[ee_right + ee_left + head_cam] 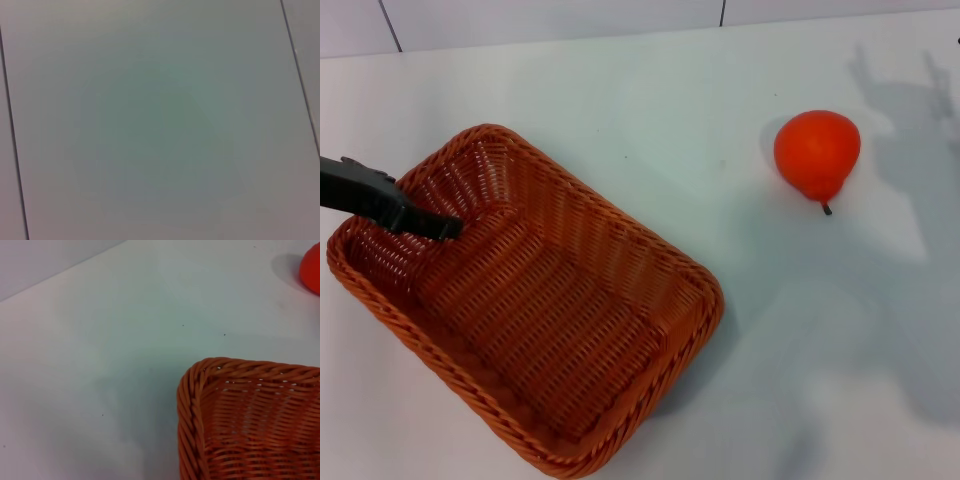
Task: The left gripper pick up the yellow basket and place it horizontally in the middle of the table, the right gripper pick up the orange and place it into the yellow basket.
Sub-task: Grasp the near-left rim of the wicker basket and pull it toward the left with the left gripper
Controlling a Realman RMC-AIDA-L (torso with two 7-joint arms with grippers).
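Observation:
The basket [530,300], orange-brown wicker with a braided rim, lies diagonally on the white table [650,110] at the left of the head view. One of its corners shows in the left wrist view [240,415]. My left gripper [428,221] shows only as a dark slim tip reaching over the basket's left rim into its inside. The orange [817,152], glossy and pear-shaped with a short dark stem, lies on the table at the right, apart from the basket. Its edge shows in the left wrist view [312,270]. My right gripper is out of view.
A shadow of the right arm [910,130] falls on the table at the far right, beside the orange. The table's far edge [620,38] meets a panelled wall. The right wrist view shows only a plain pale surface with dark seams [10,125].

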